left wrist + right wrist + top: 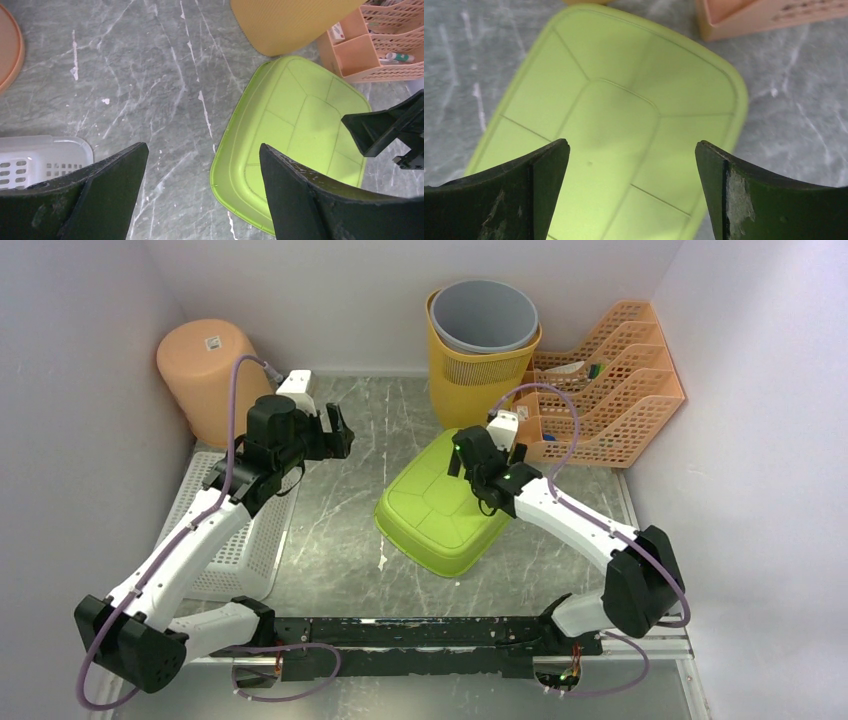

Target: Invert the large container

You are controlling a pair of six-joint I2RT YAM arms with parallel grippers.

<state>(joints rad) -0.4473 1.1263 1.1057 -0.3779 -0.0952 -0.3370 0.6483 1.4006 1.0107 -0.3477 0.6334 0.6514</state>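
The large lime-green container [435, 505] lies on the grey marble table with its ribbed base facing up, mouth down. It also shows in the left wrist view [295, 130] and the right wrist view [624, 100]. My right gripper [487, 472] hovers over its far right part, open and empty, with the base between the fingertips [631, 145]. It also shows in the left wrist view [385, 130]. My left gripper [338, 430] is open and empty above bare table to the left of the container, in its own view [202, 150].
An upturned orange bucket [205, 370] stands at the back left. A white perforated basket [235, 530] lies at the left. A yellow basket [475, 375] holding a grey bin [485, 315] stands behind the container. An orange file rack [605, 390] is at the back right.
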